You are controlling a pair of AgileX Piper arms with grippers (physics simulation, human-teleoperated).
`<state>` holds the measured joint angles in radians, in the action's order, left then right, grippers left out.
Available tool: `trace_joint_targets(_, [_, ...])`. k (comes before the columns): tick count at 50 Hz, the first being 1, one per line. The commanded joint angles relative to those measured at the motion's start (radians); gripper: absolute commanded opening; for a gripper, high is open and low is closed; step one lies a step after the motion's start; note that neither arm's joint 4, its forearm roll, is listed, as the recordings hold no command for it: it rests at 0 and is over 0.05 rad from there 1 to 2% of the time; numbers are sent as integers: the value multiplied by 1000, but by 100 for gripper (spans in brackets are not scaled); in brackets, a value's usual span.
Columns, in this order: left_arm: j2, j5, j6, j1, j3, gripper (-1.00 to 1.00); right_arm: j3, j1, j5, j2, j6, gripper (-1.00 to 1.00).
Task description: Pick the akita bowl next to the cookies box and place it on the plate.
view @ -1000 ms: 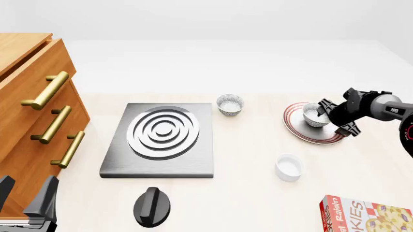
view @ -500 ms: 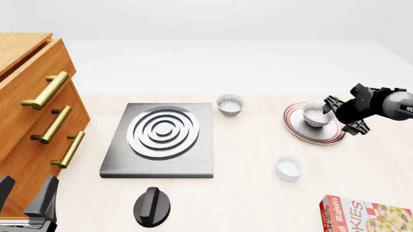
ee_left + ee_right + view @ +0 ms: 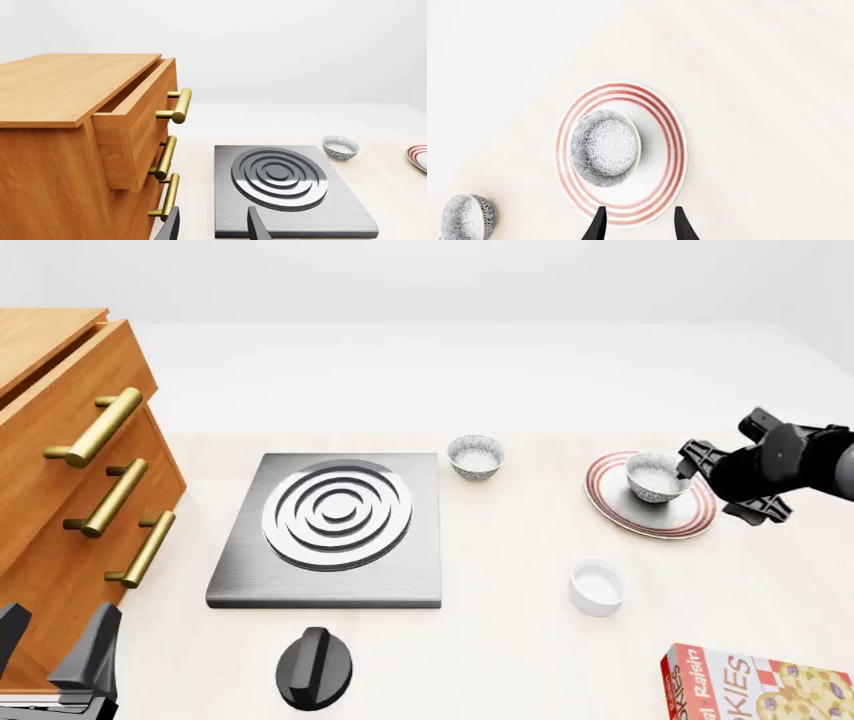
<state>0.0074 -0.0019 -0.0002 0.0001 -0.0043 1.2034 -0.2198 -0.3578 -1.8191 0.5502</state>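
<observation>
The akita bowl point(image 3: 654, 478) sits upright on the plate point(image 3: 622, 512), toward the plate's far side. In the right wrist view the grey-speckled bowl point(image 3: 604, 148) rests inside the red rings of the plate point(image 3: 662, 176). My right gripper point(image 3: 721, 483) hovers just right of the plate, open and holding nothing; its fingertips point(image 3: 598, 226) frame the plate's rim without touching the bowl. The cookies box point(image 3: 755, 686) lies at the near right corner. Open and idle, my left gripper point(image 3: 54, 660) stays at the near left.
A look-alike bowl point(image 3: 475, 456) stands beside the grey stove point(image 3: 334, 525). A white ramekin point(image 3: 597, 585) sits in front of the plate. A black knob point(image 3: 318, 668) lies near the stove's front. The wooden drawer cabinet point(image 3: 67, 480) fills the left side.
My right gripper has drawn back to the right, away from the bowl. The bowl stays on the plate. The left arm has not moved.
</observation>
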Motion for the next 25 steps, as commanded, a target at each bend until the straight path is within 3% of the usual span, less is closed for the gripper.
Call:
trace_joint_targets(1, [0, 0, 0, 0, 0, 100, -102, 24, 10, 127, -57, 100])
trace_joint_targets(25, [0, 0, 0, 0, 0, 100, -292, 109, -13, 445, -211, 100])
